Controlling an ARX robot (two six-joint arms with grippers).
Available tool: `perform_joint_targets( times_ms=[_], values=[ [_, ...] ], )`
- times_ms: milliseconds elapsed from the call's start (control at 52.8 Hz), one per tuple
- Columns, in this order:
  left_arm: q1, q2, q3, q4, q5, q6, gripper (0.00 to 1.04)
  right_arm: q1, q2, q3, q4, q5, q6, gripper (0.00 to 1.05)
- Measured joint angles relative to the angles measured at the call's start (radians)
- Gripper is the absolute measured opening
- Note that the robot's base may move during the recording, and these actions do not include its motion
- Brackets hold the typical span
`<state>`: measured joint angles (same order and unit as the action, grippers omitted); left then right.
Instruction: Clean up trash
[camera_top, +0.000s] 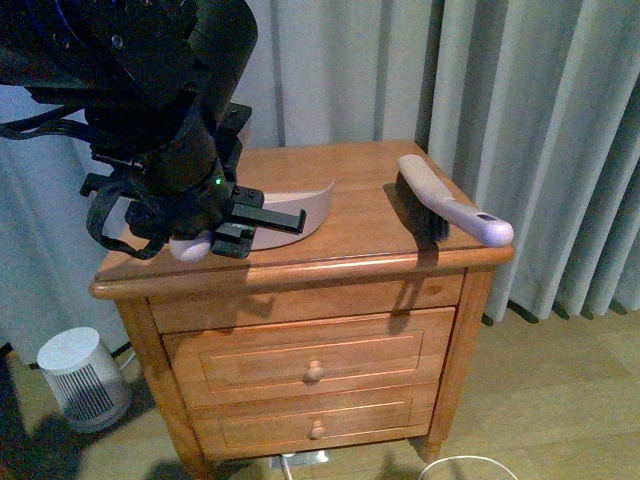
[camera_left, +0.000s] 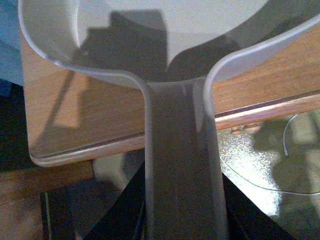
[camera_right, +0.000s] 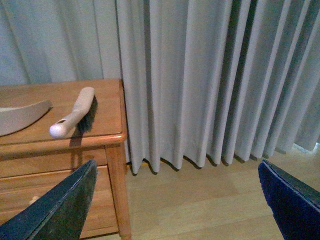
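- Left gripper (camera_top: 245, 228), front-left corner of the desk (camera_top: 350, 255): jaws pressed together on the handle (camera_left: 182, 165) of the dustpan (camera_top: 305, 205). The left arm comes in from above the left edge, with the wrist pitched down
- Dustpan: the pan rests on the desk just behind the front edge. The part shown in the left wrist view holds nothing
- Right gripper (camera_right: 176, 167): off the desk, beyond the right edge and over the floor. Jaws spread wide and empty
- Brush (camera_top: 430, 195): lies along the right edge, bristles down. The handle tip overhangs the front-right corner
- Trash: not visible in any view. The left arm hides the back-left corner, so its position cannot be stated
- Handling, as a judgement: expect the trash to be light and soft, easily crushed, and likely to skid or roll off an edge. Sweep it rather than pinch it, and take the brush by its stiff handle
- Curtain (camera_top: 540, 120): hangs behind the back edge
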<state>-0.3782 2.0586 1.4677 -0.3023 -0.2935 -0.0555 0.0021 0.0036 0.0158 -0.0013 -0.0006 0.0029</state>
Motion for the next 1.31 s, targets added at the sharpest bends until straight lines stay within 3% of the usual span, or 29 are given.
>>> perform_joint_targets(
  times_ms=[76,322,530,663,890,1136,1306],
  values=[
    [0.003,-0.011,-0.013,0.032,-0.021,0.011,0.27,0.000,0.000,0.000,0.000,0.000,0.000,0.97],
    [0.034,-0.235,-0.192,0.417,-0.084,0.161,0.27,0.000,0.000,0.000,0.000,0.000,0.000,0.97],
    [0.076,-0.489,-0.409,0.700,-0.013,0.328,0.27,0.000,0.000,0.000,0.000,0.000,0.000,0.97],
    [0.115,-0.661,-0.558,0.771,0.055,0.380,0.27,0.000,0.000,0.000,0.000,0.000,0.000,0.97],
    [0.203,-0.975,-0.784,0.785,0.196,0.421,0.26,0.000,0.000,0.000,0.000,0.000,0.000,0.97],
    [0.379,-1.313,-0.959,0.697,0.381,0.388,0.26,0.000,0.000,0.000,0.000,0.000,0.000,0.97],
    [0.605,-1.549,-1.078,0.587,0.607,0.317,0.26,0.000,0.000,0.000,0.000,0.000,0.000,0.97]
  ],
)
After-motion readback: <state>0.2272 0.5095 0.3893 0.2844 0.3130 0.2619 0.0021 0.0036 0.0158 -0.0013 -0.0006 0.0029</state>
